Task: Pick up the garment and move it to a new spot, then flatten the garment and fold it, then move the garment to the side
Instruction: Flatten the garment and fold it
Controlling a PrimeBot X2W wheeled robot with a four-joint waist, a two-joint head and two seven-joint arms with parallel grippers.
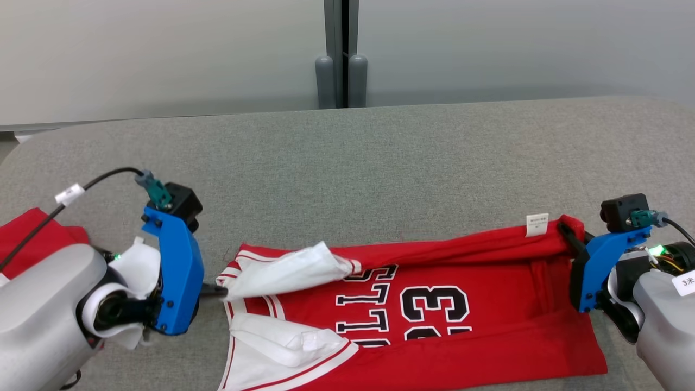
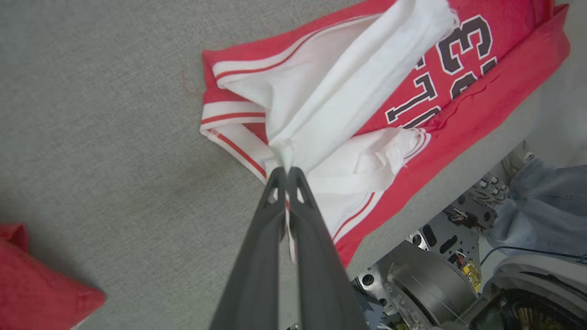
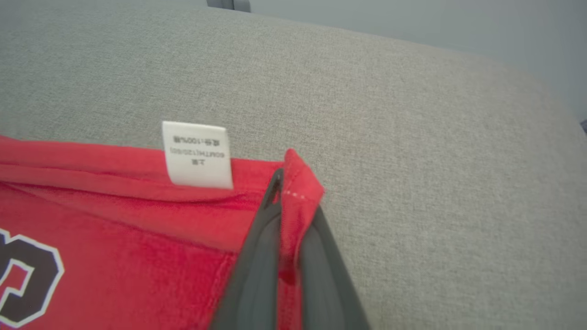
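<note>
**Now pinched at both ends, far side being folded in**

Noted along near edge of grey fabric-covered table (image 1: pixel 380 163): red basketball jersey with white sleeves and dark outlined lettering (image 1: pixel 488 336). Laid lengthwise left to right, front up, far edge rolled over in a long ridge.

At sleeve end, left gripper (image 2: pixel 286 172): fingers pressed together on white striped trim, sleeve cloth gathered to a point at the tips.

At hem end, right gripper (image 3: pixel 293 201): clamped likewise on a red corner of the hem, just beside small white rectangular care label (image 3: pixel 197 156).

Judged reason for the two holds: both ends of the far side taken so as to fold it inward over the body. White sleeves laid inward at left, far side being folded over, so folding looks unfinished. Near hem close to table edge; some risk of slipping off if dragged nearer.

Counted:
- one jersey in work
- two grippers, both closed on it
- one care label
- two numerals readable, 2 and 3
- one other red cloth bundle (image 1: pixel 32 239) at far left, well apart, untouched
- one denim-clad leg of a person (image 2: pixel 545 201) beyond table edge, in left wrist view
</note>
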